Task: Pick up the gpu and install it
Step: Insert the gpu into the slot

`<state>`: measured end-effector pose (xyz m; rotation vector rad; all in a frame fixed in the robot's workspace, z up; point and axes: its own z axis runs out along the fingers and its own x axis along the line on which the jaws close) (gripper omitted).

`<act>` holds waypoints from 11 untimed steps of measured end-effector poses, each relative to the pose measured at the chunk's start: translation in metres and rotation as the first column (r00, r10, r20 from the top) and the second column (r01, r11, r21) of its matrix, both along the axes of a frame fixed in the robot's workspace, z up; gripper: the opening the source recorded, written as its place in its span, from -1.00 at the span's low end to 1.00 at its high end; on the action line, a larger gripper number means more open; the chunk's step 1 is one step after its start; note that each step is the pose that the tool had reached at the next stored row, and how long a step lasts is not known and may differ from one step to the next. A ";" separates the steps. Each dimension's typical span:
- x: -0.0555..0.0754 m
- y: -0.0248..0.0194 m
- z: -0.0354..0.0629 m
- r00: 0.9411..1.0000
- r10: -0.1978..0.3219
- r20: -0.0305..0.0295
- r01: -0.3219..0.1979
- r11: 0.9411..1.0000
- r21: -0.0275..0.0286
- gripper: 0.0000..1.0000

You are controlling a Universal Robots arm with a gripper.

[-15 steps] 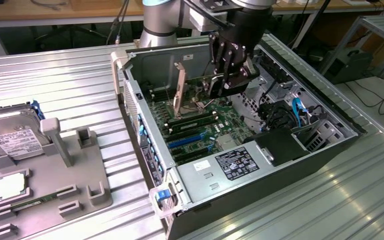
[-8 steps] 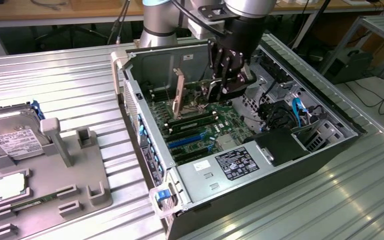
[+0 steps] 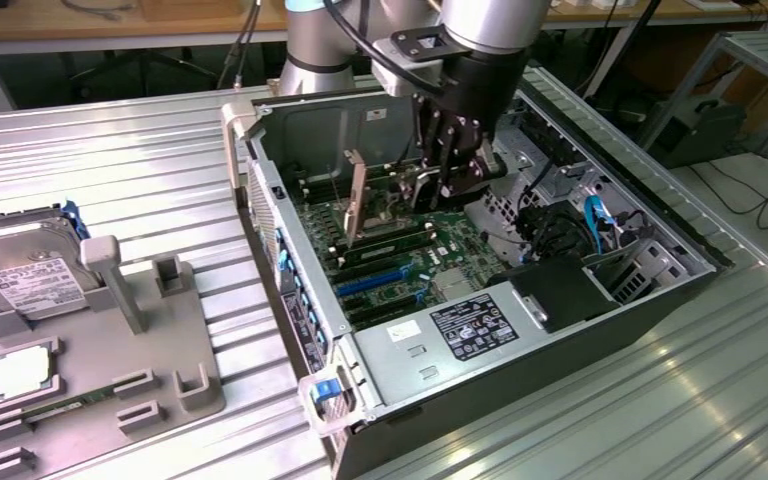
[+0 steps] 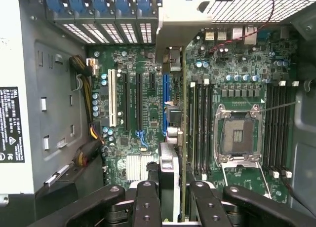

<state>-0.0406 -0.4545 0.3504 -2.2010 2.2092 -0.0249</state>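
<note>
The arm (image 3: 484, 25) reaches straight down from above into the open computer case (image 3: 261, 215), its wrist vertical and the gripper (image 3: 448, 188) low among the components, just above the motherboard (image 3: 462, 248). Its fingers (image 4: 147, 202) are closed on the gpu (image 3: 353, 195), one on each face of the card. The gpu stands upright on its long edge, held at one end, with its narrow bracket end towards the case wall that carries the blue slot latches (image 3: 291, 290). In the wrist view the gpu (image 4: 183, 113) shows edge-on as a thin line parallel to the expansion slots, between the blue slot (image 4: 165, 103) and the memory slots (image 4: 201, 128). Whether its lower edge sits in a slot cannot be told.

Close around the gripper are two memory sticks (image 3: 384, 240) on the exterior view's left and a drive cage with black and blue cables (image 3: 595, 215) on the exterior view's right. The open processor socket (image 4: 237, 135) lies beyond the memory slots. The power supply (image 3: 471, 325) with its dark label fills the near corner of the case.

The case lies on a slatted metal table (image 3: 117, 170). Well apart, at the exterior view's left, a grey holder (image 3: 157, 350) carries a hard drive (image 3: 31, 280) tilted against a post, a square silvery chip (image 3: 21, 372) and a green memory stick (image 3: 64, 410).
</note>
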 end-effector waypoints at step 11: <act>-0.006 0.0002 -0.0133 1.000 -0.001 0.012 0.001 1.000 -0.002 -0.44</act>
